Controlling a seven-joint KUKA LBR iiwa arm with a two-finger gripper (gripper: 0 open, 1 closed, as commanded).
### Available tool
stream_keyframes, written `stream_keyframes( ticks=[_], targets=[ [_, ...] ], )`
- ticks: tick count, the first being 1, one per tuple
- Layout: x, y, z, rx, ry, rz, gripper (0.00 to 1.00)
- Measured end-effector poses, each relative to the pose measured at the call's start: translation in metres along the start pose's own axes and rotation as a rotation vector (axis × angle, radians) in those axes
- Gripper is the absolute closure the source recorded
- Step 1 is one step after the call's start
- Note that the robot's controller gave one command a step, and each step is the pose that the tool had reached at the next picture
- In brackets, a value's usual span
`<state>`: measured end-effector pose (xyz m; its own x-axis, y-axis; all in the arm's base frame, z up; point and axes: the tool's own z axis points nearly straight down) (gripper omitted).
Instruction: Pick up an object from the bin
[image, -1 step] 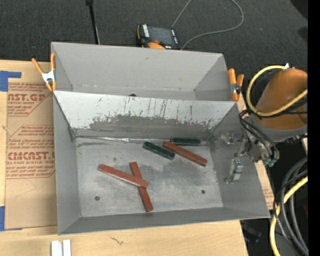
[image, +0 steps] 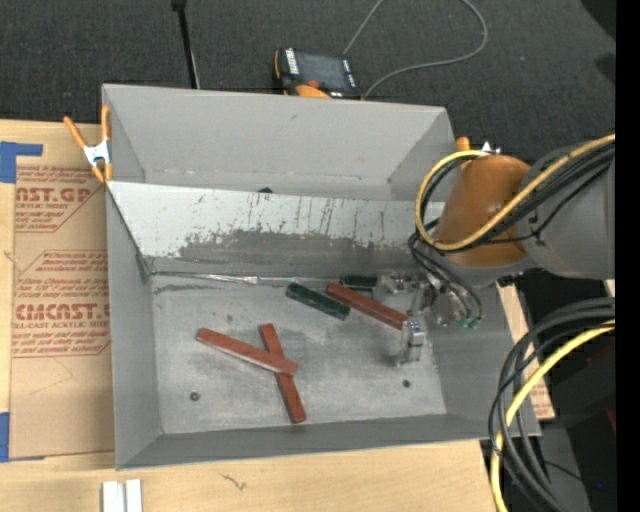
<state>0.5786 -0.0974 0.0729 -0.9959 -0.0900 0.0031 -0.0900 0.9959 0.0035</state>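
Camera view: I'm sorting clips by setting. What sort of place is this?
Probably a robotics lab test station: a scuffed grey metal bin, loose reddish-brown sticks in it, and a cable-draped robot gripper reaching in.

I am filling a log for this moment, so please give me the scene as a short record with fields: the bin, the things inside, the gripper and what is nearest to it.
bin: grey metal bin
lower left of floor: two red sticks lying crossed, one over the other
middle of floor: green stick, flat, slanted
right of it: single red stick, flat, close beside the green stick
gripper: gripper, low in the bin's right part
nearest thing: the single red stick, its right end just by the gripper
held thing: cannot tell
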Motion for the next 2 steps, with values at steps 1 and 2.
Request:
stream_keyframes(
  ticks=[1, 2],
  targets=[
    [-0.001, -0.003, -0.005, 0.004, -0.005, 0.004, 1.0],
    [0.016, -0.013, -0.139, 0.007, -0.013, -0.028, 1.0]
  ],
)
